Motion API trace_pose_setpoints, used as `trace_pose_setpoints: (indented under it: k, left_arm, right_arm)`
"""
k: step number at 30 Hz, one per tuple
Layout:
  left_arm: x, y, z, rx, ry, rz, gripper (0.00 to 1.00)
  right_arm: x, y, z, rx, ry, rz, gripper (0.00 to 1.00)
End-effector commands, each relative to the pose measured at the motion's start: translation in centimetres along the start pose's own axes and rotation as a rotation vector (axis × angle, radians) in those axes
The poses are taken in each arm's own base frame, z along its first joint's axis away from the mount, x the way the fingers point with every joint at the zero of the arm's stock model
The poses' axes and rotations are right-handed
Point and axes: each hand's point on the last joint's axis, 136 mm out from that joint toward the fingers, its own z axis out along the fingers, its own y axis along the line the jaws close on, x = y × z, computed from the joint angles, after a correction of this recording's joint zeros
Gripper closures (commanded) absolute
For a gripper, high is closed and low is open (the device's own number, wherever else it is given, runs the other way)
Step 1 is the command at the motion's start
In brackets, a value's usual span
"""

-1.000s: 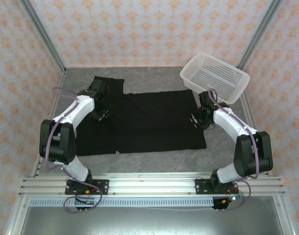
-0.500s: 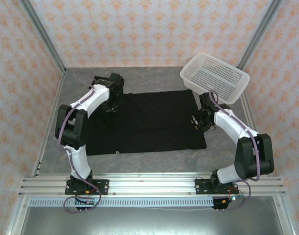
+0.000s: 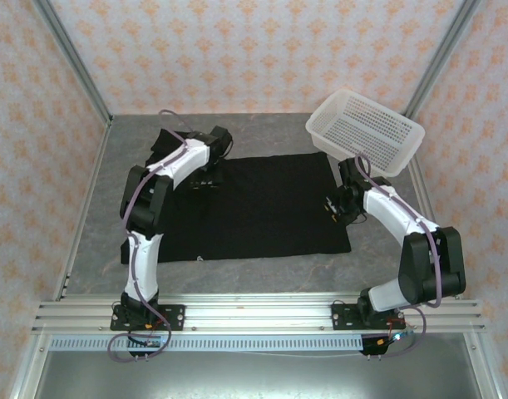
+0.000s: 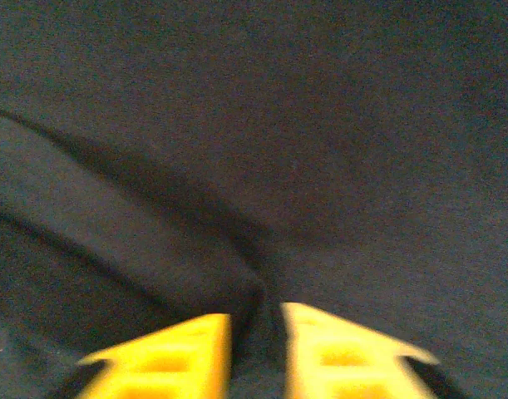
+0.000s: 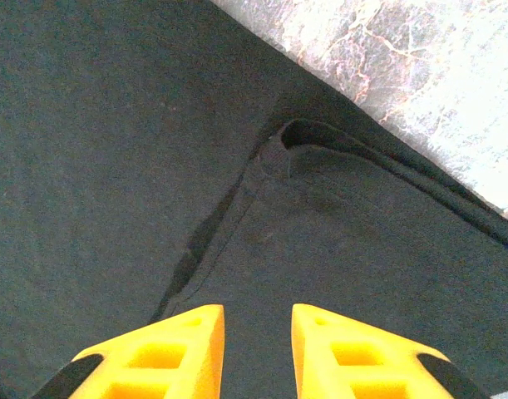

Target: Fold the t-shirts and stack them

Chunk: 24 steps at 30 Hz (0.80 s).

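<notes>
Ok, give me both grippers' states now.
Left gripper: jaws open over the t-shirt, holding nothing.
Right gripper: jaws open over the t-shirt, holding nothing.

the black shirt [image 4: 337, 141] lies spread close under the camera, soft and out of focus. a dark crease [image 4: 154, 195] runs from the left edge diagonally down toward the bottom centre, with a fainter ridge below it at lower left. the crease ends right at the left gripper [image 4: 255, 324], whose two yellow fingertips rise from the bottom edge, close together with a narrow dark gap between them. cloth shows through that gap, but it is not pinched. right of the crease the cloth lies smooth.
</notes>
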Motion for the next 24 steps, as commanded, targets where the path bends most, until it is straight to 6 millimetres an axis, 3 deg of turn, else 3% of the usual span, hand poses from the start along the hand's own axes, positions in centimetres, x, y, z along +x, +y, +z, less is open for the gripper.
trace_pose_setpoints:
  k: [1,4,8,10,13,17,18,24]
  left_arm:
    - [-2.6,2.7,-6.7,-0.011,-0.212,-0.061,0.43]
    - [-1.8,3.6,-9.0,0.085,-0.239,-0.164,0.38]
    - [1.5,3.4,-6.1,0.195,-0.067,-0.300,0.33]
    - [2.0,3.8,-4.5,0.215,-0.027,-0.352,0.34]
    - [1.7,5.3,-2.3,0.246,0.019,-0.467,0.48]
    - [1.3,7.3,0.0,0.200,0.076,-0.516,0.84]
    - [1.3,7.9,0.7,0.185,0.095,-0.527,0.88]
    - [1.4,11.2,4.7,0.105,0.152,-0.580,0.88]
  right_arm:
    - [0.0,-1.2,-0.3,0.030,-0.013,-0.015,0.72]
    - [0.2,-1.3,0.1,0.029,-0.003,-0.019,0.71]
    - [0.2,-0.9,0.5,0.014,0.007,-0.016,0.64]
    - [0.1,-0.5,0.5,0.006,0.010,-0.020,0.63]
    - [0.0,0.2,0.3,-0.011,0.007,-0.037,0.69]
    - [-0.4,0.0,0.1,0.007,-0.011,-0.074,0.81]
    - [-0.4,-0.3,0.3,0.019,-0.011,-0.081,0.83]
    - [-0.8,-0.6,2.9,0.045,-0.007,-0.082,0.85]
